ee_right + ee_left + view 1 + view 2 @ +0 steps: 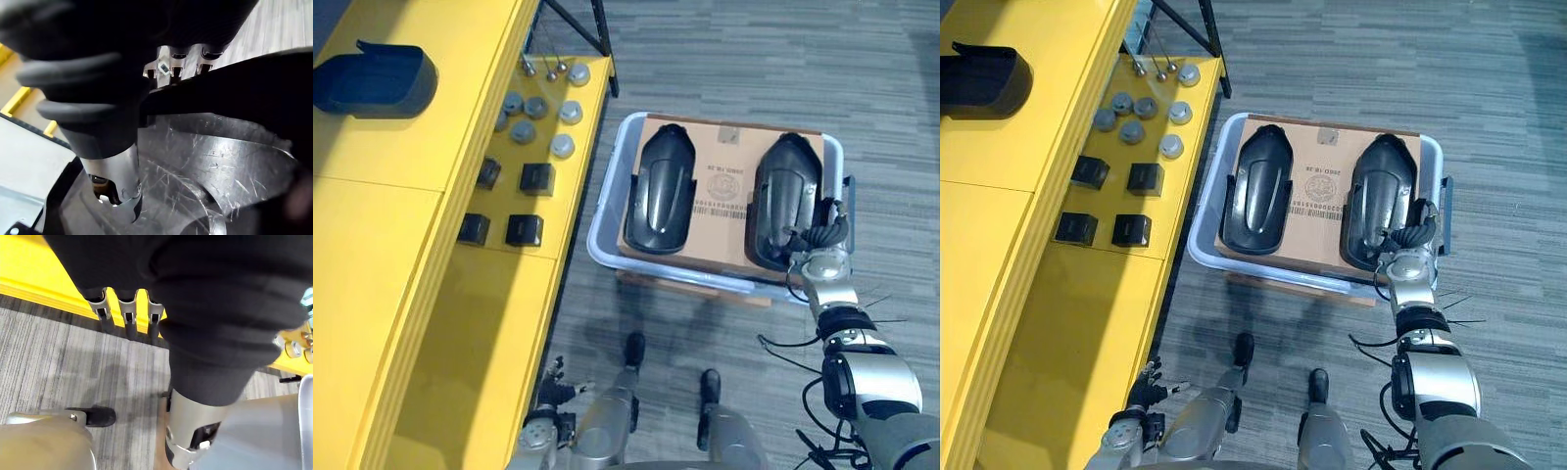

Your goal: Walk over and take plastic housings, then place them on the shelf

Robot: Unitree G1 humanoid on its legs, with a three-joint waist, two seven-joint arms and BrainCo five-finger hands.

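Now R hand (pixel 822 237) reaches for the shiny black plastic housing (pixel 787 186) at 3 o'clock; L hand (pixel 546 397) loose at 7. Next: lift it.

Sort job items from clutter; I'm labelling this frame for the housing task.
Job: left housing, right housing reached for by right hand, pale bin, yellow shelf, dark plastic part on it.
Lying about: black blocks, grey caps, bolts; left hand idle.

Head stereo pair downward, sharing housings (pixel 661 191); wrist cameras very close.
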